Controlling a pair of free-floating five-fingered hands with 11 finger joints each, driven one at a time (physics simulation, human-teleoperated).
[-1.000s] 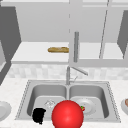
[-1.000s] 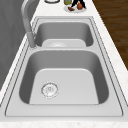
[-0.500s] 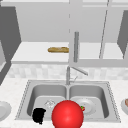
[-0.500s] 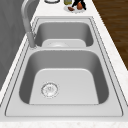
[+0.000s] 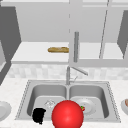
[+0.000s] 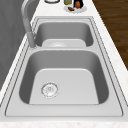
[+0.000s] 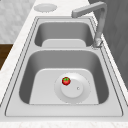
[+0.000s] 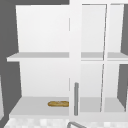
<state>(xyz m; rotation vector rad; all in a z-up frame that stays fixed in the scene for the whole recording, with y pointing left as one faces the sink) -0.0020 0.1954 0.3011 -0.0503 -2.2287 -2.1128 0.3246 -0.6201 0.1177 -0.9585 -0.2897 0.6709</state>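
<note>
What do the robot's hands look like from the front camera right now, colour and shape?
One hand shows in the front view as a plain matte black, rounded, human-like shape at the picture's left, so it is the left hand. It floats free, with no arm, sleeve, cable or marking on it. It sits low before the sink, beside a big red ball. Its fingers cannot be made out.

No legible text, labels, brands, numbers or signs in any view. Checked the sink, faucet, plate, cabinet shelf and table: all surfaces plain, unmarked.
</note>
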